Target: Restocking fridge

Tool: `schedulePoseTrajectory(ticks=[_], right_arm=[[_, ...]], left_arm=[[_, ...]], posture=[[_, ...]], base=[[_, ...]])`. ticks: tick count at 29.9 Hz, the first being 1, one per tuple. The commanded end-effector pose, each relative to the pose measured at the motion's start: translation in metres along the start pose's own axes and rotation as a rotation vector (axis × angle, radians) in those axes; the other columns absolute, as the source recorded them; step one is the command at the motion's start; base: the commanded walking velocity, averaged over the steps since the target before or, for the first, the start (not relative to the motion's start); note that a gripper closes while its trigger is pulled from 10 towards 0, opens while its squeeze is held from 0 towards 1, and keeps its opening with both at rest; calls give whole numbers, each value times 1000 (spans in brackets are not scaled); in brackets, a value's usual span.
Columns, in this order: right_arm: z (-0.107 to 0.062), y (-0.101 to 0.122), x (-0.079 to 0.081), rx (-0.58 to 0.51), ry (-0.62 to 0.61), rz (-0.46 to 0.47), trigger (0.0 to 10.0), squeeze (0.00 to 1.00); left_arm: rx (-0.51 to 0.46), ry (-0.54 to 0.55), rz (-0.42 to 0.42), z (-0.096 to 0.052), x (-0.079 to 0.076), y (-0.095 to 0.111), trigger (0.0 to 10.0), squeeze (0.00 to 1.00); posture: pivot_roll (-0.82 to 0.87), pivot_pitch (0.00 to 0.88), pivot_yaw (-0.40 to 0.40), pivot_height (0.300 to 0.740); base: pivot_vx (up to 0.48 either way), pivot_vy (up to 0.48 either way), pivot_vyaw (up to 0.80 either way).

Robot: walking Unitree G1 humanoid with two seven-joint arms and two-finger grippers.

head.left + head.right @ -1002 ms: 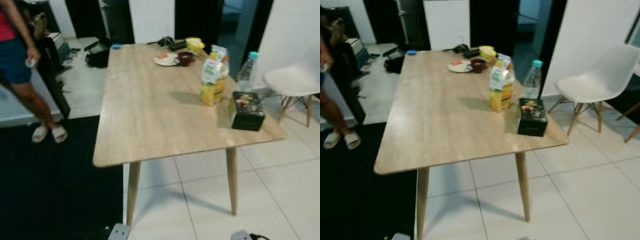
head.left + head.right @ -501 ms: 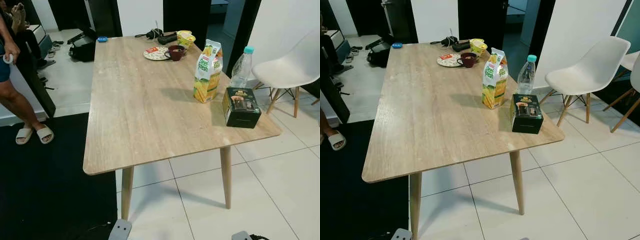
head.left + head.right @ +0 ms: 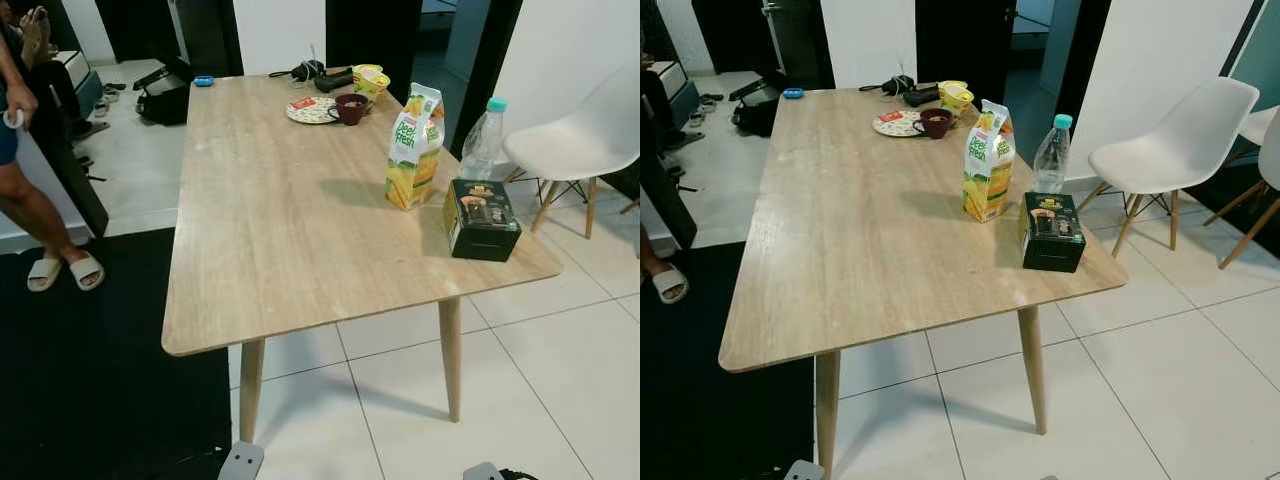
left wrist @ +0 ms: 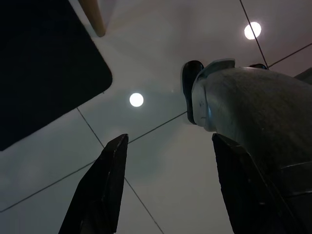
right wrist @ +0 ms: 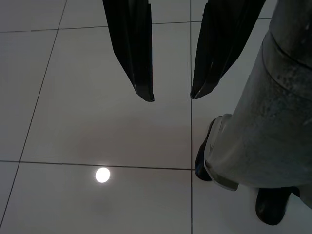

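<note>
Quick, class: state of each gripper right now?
Left gripper: open, holding nothing, hanging over the floor.
Right gripper: open, holding nothing, hanging over the floor.

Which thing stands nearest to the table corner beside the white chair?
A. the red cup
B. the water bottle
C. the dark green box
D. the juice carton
C: the dark green box sits at that corner, with the juice carton and the water bottle standing farther back from it.

Both arms hang idle at the robot's sides. The left gripper (image 4: 168,146) points at the floor with fingers spread; the right gripper (image 5: 172,95) likewise, fingers parted, beside the robot's leg (image 5: 273,126).
</note>
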State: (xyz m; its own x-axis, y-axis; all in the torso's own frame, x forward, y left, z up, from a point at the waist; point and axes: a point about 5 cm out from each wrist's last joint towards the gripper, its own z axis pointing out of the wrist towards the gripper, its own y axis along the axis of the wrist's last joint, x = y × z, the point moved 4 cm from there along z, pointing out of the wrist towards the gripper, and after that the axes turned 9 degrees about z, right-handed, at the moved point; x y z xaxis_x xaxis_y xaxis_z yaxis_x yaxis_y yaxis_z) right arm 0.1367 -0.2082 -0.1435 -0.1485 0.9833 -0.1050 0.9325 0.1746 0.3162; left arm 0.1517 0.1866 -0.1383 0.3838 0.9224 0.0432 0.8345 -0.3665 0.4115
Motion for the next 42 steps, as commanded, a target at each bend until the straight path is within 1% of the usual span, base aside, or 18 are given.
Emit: schedulePoseTrajectory(ticks=[1, 9, 14, 23, 31, 42], right_arm=[[0, -1, -3, 5, -8, 1, 10000, 0], [0, -1, -2, 3, -7, 1, 10000, 0], [0, -1, -2, 3, -8, 0, 10000, 0], [0, -2, -2, 6, -7, 0, 10000, 0], [0, -3, -1, 7, -6, 2, 10000, 0], [0, -4, 0, 5, 0, 5, 10000, 0]], left_arm=[[14, 1, 10, -1, 1, -4, 10000, 0], [12, 2, 9, 0, 1, -3, 10000, 0], [11, 16, -8, 0, 2, -2, 10000, 0], [5, 0, -10, 0, 0, -2, 10000, 0], [7, -4, -5, 0, 0, -2, 10000, 0], [7, 8, 7, 0, 2, -1, 10000, 0]], posture=[[44, 0, -12, 740], [44, 0, -11, 740], [44, 0, -12, 740], [42, 0, -12, 740], [42, 0, -10, 740], [43, 0, -10, 740]], base=[[262, 0, 0], [269, 0, 0], [0, 0, 0], [0, 0, 0], [0, -416, 0], [0, 0, 0]])
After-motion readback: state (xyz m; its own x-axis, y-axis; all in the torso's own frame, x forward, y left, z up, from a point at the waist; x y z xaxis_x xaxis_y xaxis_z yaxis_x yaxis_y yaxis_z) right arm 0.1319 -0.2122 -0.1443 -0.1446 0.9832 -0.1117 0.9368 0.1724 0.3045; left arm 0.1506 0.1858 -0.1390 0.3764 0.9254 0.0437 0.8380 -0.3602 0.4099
